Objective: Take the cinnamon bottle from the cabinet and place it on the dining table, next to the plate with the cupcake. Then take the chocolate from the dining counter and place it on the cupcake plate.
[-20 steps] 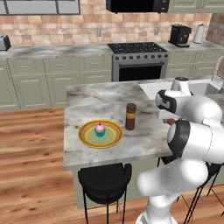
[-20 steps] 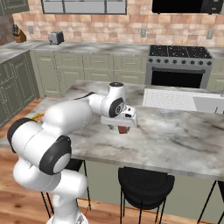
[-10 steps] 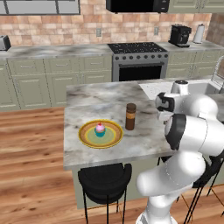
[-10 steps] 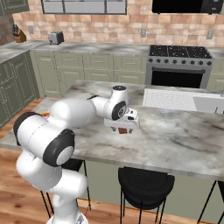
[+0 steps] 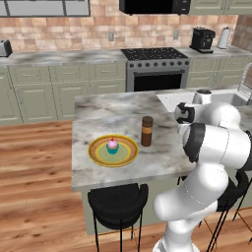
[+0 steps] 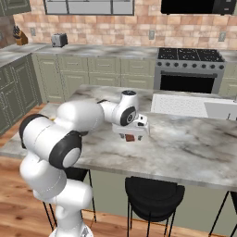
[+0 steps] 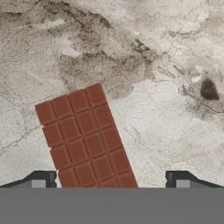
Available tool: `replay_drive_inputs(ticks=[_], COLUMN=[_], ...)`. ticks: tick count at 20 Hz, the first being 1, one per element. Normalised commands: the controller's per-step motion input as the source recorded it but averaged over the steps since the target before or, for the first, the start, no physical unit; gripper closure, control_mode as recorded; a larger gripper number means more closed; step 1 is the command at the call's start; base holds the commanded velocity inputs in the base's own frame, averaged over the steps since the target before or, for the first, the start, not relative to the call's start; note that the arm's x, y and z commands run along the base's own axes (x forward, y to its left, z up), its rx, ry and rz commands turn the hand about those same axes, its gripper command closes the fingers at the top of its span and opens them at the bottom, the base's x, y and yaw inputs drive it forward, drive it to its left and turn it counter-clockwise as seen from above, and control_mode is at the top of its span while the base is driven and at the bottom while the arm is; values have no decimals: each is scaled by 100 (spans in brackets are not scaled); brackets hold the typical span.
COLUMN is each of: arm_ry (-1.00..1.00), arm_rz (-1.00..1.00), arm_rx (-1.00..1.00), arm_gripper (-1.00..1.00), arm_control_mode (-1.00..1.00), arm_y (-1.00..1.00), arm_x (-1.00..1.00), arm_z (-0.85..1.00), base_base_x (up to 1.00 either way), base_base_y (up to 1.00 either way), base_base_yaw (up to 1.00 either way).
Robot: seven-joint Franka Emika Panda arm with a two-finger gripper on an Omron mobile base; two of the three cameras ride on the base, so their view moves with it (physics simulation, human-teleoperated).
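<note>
On the island [image 5: 98, 170], at its left end in the left base view, the yellow plate [image 5: 97, 158] holds the cupcake [image 5: 112, 145] at its centre. The bottle [image 5: 146, 131] stands upright on the marble just right of the plate, near it but not touching. Further right, the arm folds over the island edge with its wrist pointing down at the top.

In the right base view the gripper [image 6: 131, 137] hangs low over the marble, directly above the chocolate [image 6: 130, 137], which lies flat on the island top and shows as a small red-brown patch beneath the hand. A stool [image 6: 153, 195] stands in front of the island below it.

In the hand view the chocolate [image 7: 85, 137] lies flat on the marble, tilted, its lower end running between the two fingertips [image 7: 41, 179]. The jaws stand wide apart, one tip at each side of the bar, neither touching it
</note>
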Motion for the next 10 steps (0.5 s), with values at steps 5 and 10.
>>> replay_drive_inputs(ticks=[5, 10], arm_ry=[0, 2], arm_rz=[1, 5], arm_rx=[-1, -8], arm_gripper=[100, 100], arm_control_mode=[-100, -100], arm_y=[8, 26], arm_x=[0, -8], arm_z=[-40, -15], base_base_x=[0, 0], base_base_y=[0, 0], base_base_yaw=[0, 0])
